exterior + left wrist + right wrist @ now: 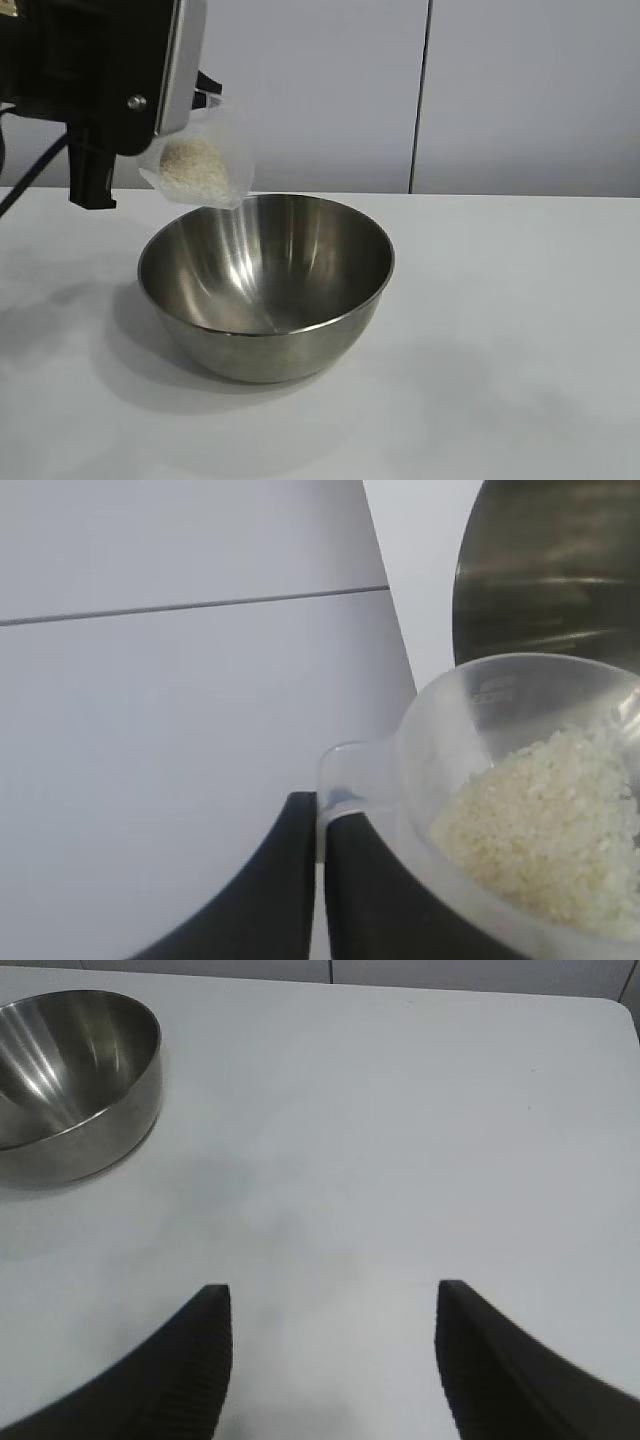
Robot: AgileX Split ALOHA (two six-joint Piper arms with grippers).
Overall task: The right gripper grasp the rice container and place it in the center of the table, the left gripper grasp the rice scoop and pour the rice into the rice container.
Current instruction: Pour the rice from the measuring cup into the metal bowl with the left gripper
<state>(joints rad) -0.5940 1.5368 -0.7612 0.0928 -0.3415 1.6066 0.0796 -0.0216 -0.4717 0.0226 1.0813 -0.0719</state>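
Risk: rice (pixel 195 168) could be spilled onto the table (pixel 520 330), since the rice scoop (pixel 200 160) is held tipped over the far-left rim of the rice container (pixel 266 285) rather than over its middle; grains leaving the lip fast or wide would be judged likely to strike the rim and bounce out.
Second risk: the scoop could be twisted or dropped if the grip on its small tab is judged too shallow as the tilt is increased.
Left gripper (pixel 318 880): its fingers (pixel 270 900) are seen brought almost together, clamped on the scoop's handle tab, with the scoop raised above the bowl's edge.
Scoop contents: a loose mass of rice is seen gathered toward the lowered lip; none appears to be falling into the bowl yet in the exterior view.
Rice container: it is set upright on the table, roughly central, with no pile of rice visible inside.
Right gripper (pixel 330 1360): its fingers are spread wide apart, nothing is held, and it is kept above bare table well apart from the bowl.
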